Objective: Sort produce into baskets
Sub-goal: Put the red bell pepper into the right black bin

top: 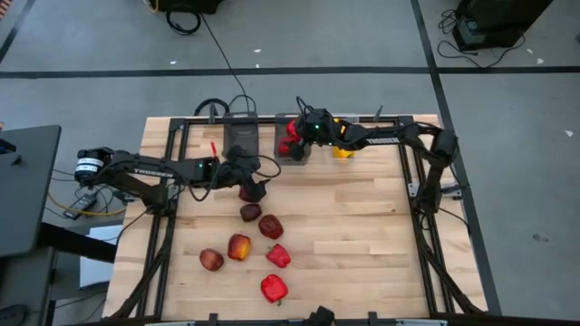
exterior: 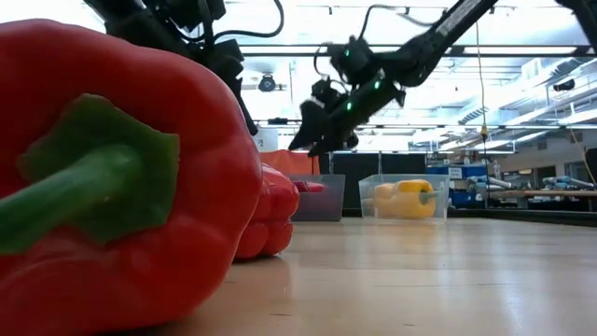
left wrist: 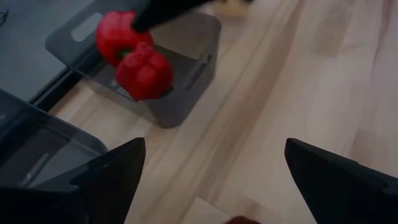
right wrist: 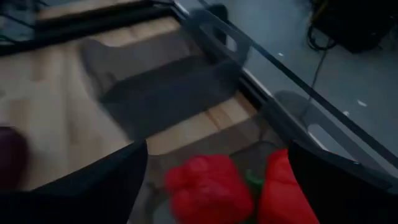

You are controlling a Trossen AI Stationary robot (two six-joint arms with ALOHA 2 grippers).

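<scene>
Operator: Where is the produce, and how do the jaws stand?

Technician: Two glossy red bell peppers (left wrist: 135,55) lie in the smoky grey plastic bin (top: 292,145) at top centre of the high view. The right gripper (top: 299,134) hovers above it, jaws spread and empty. The left gripper (top: 246,184), jaws spread, hangs over a dark red round apple (top: 247,193) at centre left.

Operator: Handling?

Technician: The apple is likely firm, smooth and slippery; the jaws should close across its widest part.

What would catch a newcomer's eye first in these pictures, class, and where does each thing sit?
The eye lands first on the huge glossy red bell pepper filling the low view's left side; it lies at the table's near edge. Next comes the right pincer, open above the dark-grey basket at the far edge, with two red peppers inside. Loose apples and peppers lie scattered below the open left pincer.
</scene>
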